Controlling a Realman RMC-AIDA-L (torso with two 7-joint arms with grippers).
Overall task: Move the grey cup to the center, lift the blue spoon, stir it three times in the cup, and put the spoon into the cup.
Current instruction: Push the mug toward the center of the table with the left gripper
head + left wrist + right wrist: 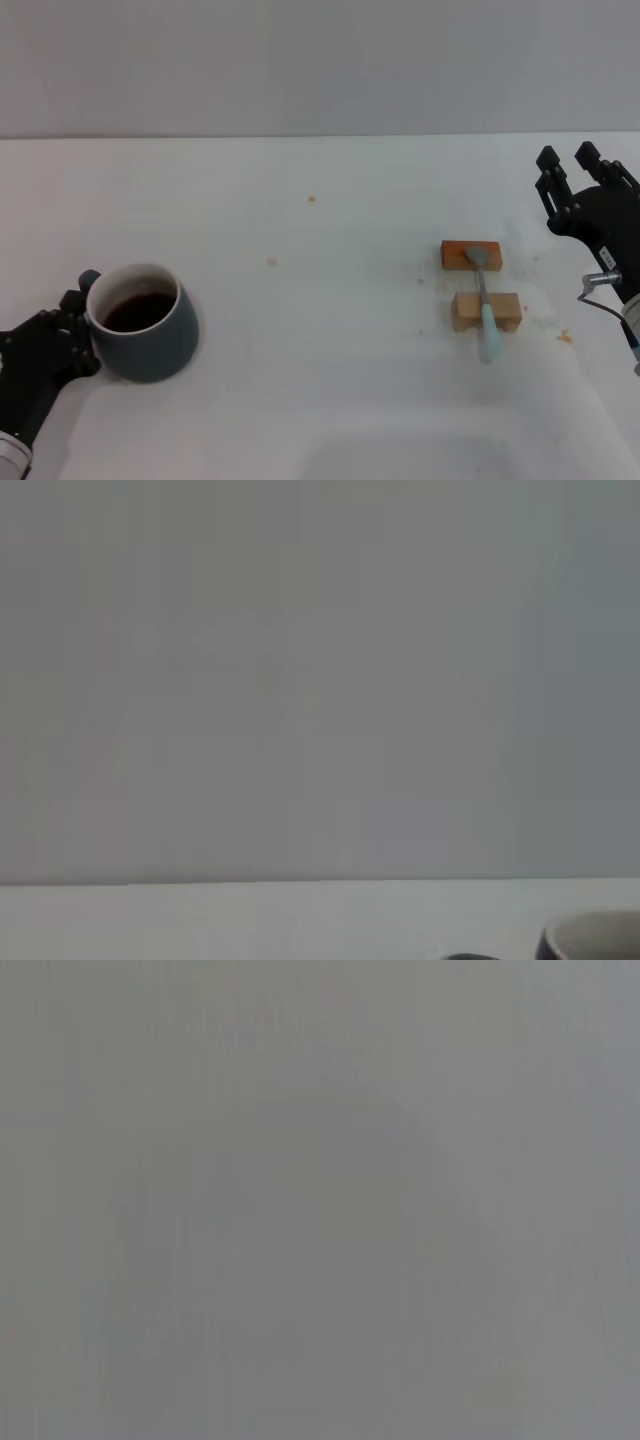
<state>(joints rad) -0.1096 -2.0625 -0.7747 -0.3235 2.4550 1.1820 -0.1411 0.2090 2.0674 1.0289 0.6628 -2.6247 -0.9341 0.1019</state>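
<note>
The grey cup [145, 322], holding dark liquid, stands on the white table [320, 380] at the near left; its handle is hidden. My left gripper [78, 325] is pressed against the cup's left side. A sliver of the cup's rim [595, 940] shows in the left wrist view. The blue spoon [486, 330] lies across two wooden blocks at the right, with its metal bowl on the farther one. My right gripper [568, 160] is raised at the far right edge, open and holding nothing, well apart from the spoon. The right wrist view shows only plain grey.
An orange-brown block [455, 254] and a tan block [505, 311] carry the spoon. Small brown specks [311, 199] dot the table. The table's far edge meets a grey wall [320, 60].
</note>
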